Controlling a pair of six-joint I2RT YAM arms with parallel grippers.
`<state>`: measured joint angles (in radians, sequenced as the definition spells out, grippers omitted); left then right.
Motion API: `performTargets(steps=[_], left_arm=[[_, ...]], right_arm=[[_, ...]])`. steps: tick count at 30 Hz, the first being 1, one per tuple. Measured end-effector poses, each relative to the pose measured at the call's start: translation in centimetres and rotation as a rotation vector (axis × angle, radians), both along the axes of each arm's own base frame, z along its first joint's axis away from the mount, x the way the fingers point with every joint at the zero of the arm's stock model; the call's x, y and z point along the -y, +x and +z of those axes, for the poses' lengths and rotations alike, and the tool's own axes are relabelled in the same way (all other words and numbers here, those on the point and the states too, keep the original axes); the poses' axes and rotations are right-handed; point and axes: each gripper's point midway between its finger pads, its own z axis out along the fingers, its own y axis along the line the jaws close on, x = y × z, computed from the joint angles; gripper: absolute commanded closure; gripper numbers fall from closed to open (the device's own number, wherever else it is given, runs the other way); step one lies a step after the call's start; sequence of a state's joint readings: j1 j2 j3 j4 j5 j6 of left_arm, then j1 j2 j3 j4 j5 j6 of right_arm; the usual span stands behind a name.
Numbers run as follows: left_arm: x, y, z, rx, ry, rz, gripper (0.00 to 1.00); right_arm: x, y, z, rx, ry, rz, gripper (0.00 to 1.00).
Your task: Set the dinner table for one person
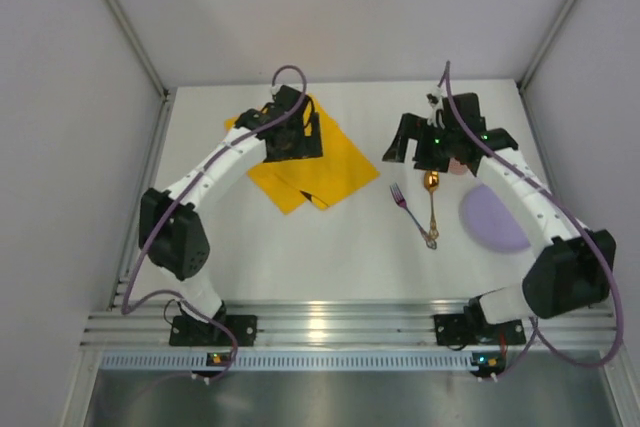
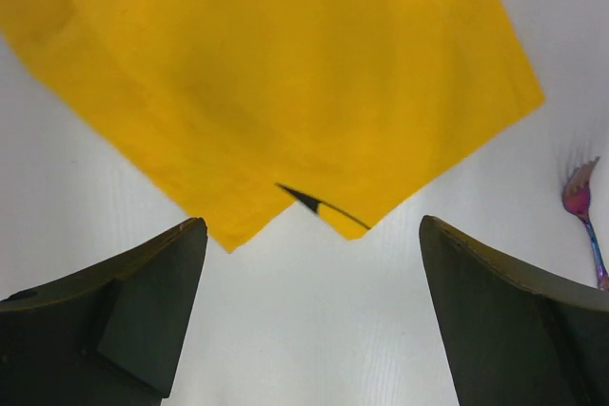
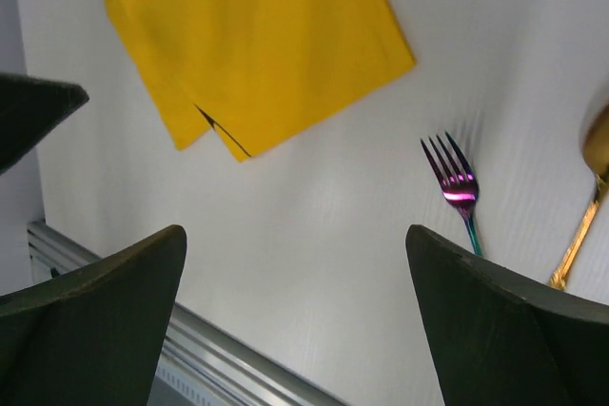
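Note:
The white dinner table point(image 1: 330, 257) holds a folded yellow cloth point(image 1: 320, 172), a purple iridescent fork point(image 1: 404, 201), a gold spoon point(image 1: 432, 205) and a lavender plate point(image 1: 492, 219). My left gripper point(image 1: 293, 137) hovers over the cloth's far part, open and empty. In the left wrist view point(image 2: 312, 225) the cloth point(image 2: 285, 73) lies just beyond the fingertips. My right gripper point(image 1: 428, 147) is open and empty above the table, beyond the fork and spoon. Its wrist view point(image 3: 295, 232) shows the cloth point(image 3: 257, 45), the fork point(image 3: 457, 187) and the spoon point(image 3: 582, 221).
A ribbed aluminium rail point(image 1: 340, 332) runs along the table's near edge and shows in the right wrist view point(image 3: 143, 330). White walls enclose the left, right and far sides. A small pink object point(image 1: 460, 165) lies partly hidden under the right arm. The fork's tines show in the left wrist view point(image 2: 579, 192).

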<state>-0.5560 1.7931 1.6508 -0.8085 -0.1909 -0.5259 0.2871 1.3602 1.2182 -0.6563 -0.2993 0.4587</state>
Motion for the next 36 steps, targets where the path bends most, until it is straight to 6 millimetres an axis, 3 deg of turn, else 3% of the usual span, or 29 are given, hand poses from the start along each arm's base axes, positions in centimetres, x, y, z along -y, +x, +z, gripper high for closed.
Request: performTargets(steps=[2,4,8,11,15,21,26,33,36], left_arm=[[-3.3,-0.9,0.0,-0.003,-0.003,0.078,0.06],[-5.4,-2.2,-1.4,-0.029,-0.004,0.124,0.07],[-7.1,-5.3,-6.7,-0.164,0.032,0.144,0.12],[-7.5,-6.9,-9.2,-0.244,0.052,0.14,0.14],[-7.4,-7.1,-10.5,-0.271,0.046,0.143,0.17],[-7.4,-7.1,-12.8,-0.309,0.043,0.151,0.24],[-6.9,-6.8,-14.5,-0.336,0.032,0.147,0.4],[-6.6,-6.6,-15.2,-0.347,0.018,0.139,0.47],[-6.6,-6.4,-15.2,-0.345,0.013,0.14,0.58]], right_arm=[[-1.7,2.7,-0.2,-0.013,0.032,0.028,0.01],[-3.2,4.8,-1.1,-0.044,0.049,0.054,0.0],[-5.6,8.9,-4.6,-0.117,0.042,0.078,0.01],[-6.1,10.5,-7.6,-0.172,0.01,0.072,0.01],[-5.9,10.2,-11.0,-0.247,-0.043,0.068,0.02],[-7.4,9.0,-13.8,-0.298,-0.092,0.109,0.03],[-9.5,8.5,-15.8,-0.326,-0.108,0.153,0.06],[-10.2,8.9,-15.8,-0.317,-0.11,0.159,0.08],[-9.8,9.0,-15.6,-0.307,-0.128,0.153,0.07]])
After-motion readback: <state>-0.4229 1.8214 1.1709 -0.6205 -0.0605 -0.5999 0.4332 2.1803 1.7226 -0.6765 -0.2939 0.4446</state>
